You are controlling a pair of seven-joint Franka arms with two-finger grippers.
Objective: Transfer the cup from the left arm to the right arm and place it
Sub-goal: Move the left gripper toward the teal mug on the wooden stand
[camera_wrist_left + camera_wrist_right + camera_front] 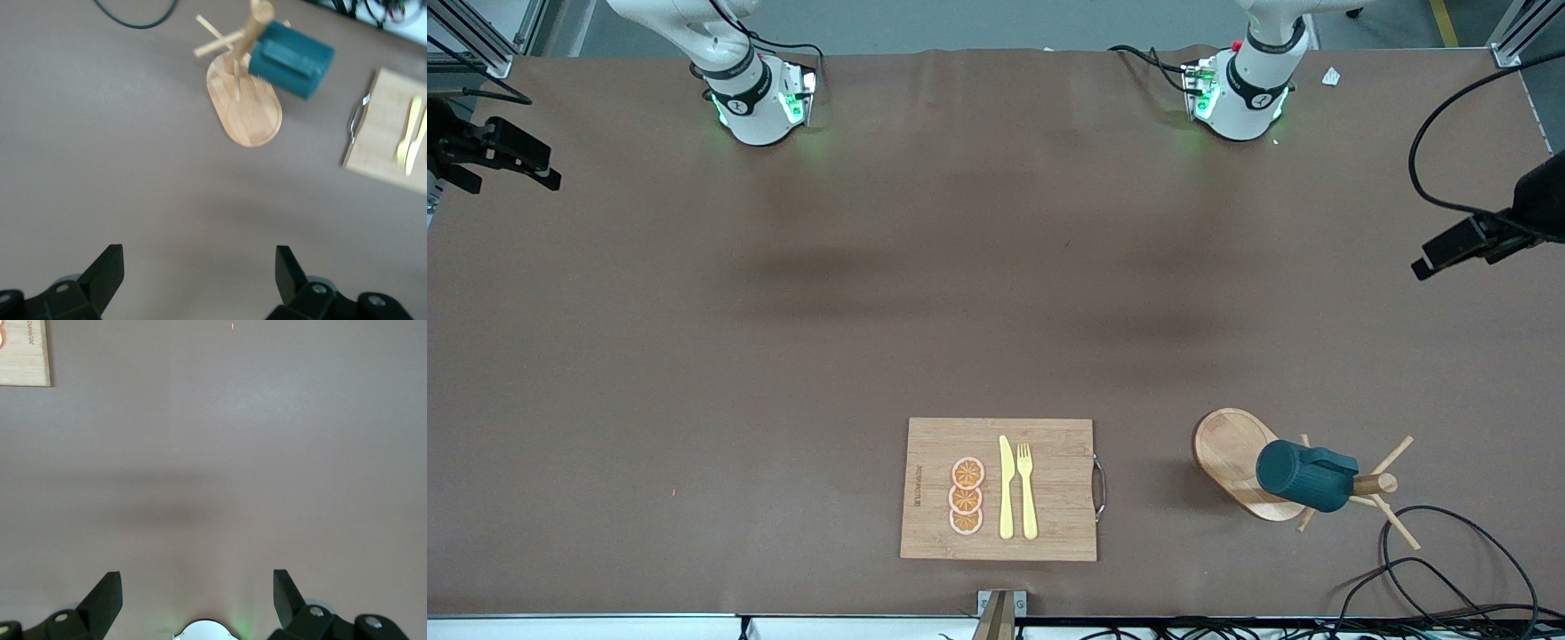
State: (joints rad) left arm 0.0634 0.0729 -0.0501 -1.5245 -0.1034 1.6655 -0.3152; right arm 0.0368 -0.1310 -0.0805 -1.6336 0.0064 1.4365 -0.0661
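Hanging on the wooden peg rack (pixel 1352 484) is the cup (pixel 1307 476), a dark teal ribbed mug slid sideways onto one of the pegs, its closed bottom facing the rack's oval base and the right arm's end of the table. The rack sits toward the left arm's end of the table, close to the edge nearest the front camera. The left wrist view catches it too: cup (pixel 293 57) up on the peg, rack base (pixel 247 110) flat on the brown table (pixel 783 356).

Beside the rack, toward the middle, lies a bamboo cutting board (pixel 934 444) with a metal handle (pixel 1100 487) on the side facing the rack. On the board: three orange slices (pixel 967 496) in a row, then a yellow knife (pixel 1006 489) and a yellow fork (pixel 1027 489) lying side by side. There's a line of small print burned into the board next to the slices; it's too tiny to read from the front, and in the right wrist view only a scrap of it shows on the board corner (pixel 23 353), maybe ending in "or", so I can't make out the brand.

The right arm is waiting and the left is moving, both up high. The left gripper (pixel 200 277) is over bare table, well apart from the rack, fingers spread wide with nothing between them. The right gripper (pixel 198 597) is the same deal, spread wide and empty over plain table toward the right arm's end. A loose black cable (pixel 1449 560) curls on the table near the rack.
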